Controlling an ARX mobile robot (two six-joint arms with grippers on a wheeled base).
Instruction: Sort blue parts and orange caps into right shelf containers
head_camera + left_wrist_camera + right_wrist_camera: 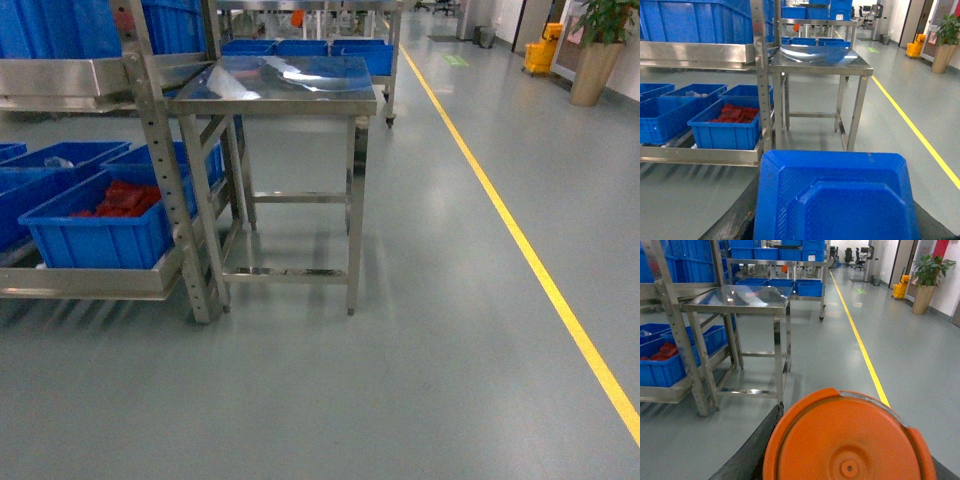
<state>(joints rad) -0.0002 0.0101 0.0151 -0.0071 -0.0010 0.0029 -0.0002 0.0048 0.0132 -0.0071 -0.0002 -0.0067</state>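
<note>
You face the shelf (150, 130) on the left of the head view, its lower track carrying containers (100, 235), one holding red pieces (120, 198). Beside it stands a steel surface (275, 90), with a yellow floor line (520, 240) running to the right. The left wrist view is filled by a blue part (835, 197); the right wrist view by an orange cap (847, 440). Each tool shows its dark fingers on both sides of its piece, so each appears carried.
</note>
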